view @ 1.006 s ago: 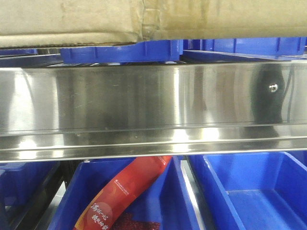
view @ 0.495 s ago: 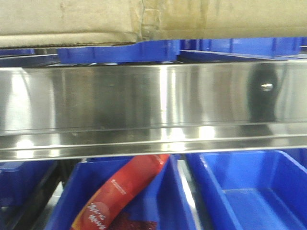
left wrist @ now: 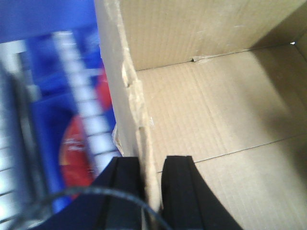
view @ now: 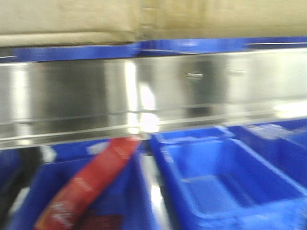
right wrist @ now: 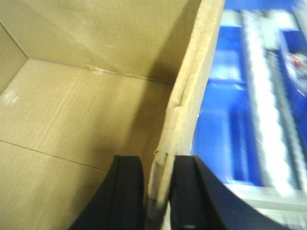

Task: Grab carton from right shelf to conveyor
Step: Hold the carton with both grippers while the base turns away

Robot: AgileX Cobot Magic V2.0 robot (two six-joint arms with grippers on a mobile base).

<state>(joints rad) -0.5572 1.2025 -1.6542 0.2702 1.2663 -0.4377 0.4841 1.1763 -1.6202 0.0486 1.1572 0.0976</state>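
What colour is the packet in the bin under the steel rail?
The packet is red; front-facing view.

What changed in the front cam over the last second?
The shelf rail, the blue bins below it and the red packet slid left in frame and went blurry. The carton kept its place at the top, seam unmoved, so it seems to travel with the robot past the shelf. Wrist views, now only: left pincer and right pincer each clamp a carton wall.
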